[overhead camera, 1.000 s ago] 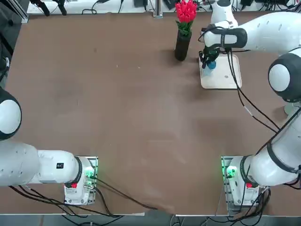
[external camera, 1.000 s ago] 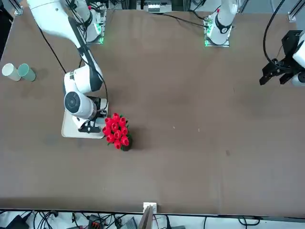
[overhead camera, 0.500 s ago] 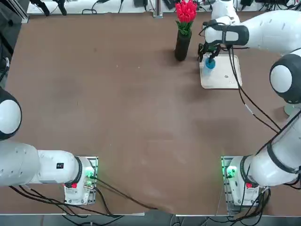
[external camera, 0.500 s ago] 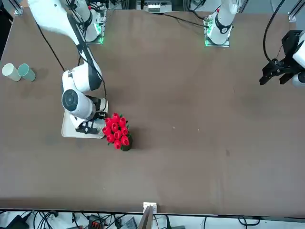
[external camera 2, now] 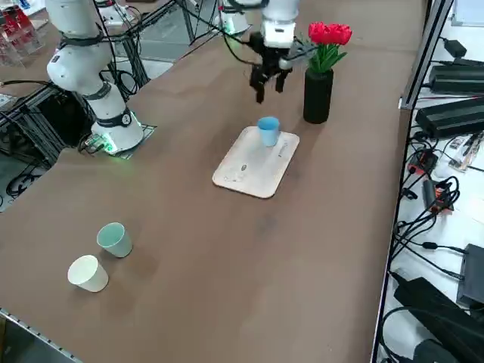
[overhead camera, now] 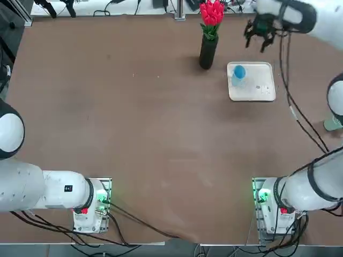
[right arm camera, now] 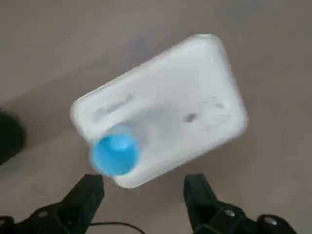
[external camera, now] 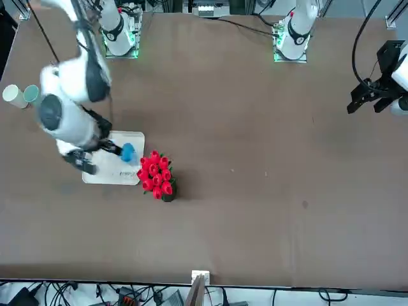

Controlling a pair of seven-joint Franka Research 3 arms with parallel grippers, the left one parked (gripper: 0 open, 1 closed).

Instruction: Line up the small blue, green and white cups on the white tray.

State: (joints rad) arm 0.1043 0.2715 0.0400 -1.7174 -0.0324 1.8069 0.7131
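Brown matte bench [overhead camera: 134, 118], cables and equipment along its edges.
Small light-blue plastic cup [overhead camera: 239, 72] stands on the white square tray [overhead camera: 260, 88]; right tool [external camera 2: 268, 82] hovers above, spread wide, empty.

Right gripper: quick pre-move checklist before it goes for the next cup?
1. Right gripper open and holding nothing: ok.
2. Gripper raised clear of the blue cup: ok, a gap shows between them in the right side view.
3. Blue cup upright on the white tray, near the corner by the vase: ok.
4. Room on the tray for two more cups: ok.
5. Green cup and white cup on the tray: not ok, both stand off it near the table edge.
6. Those two apart enough to grasp one alone: cannot tell.
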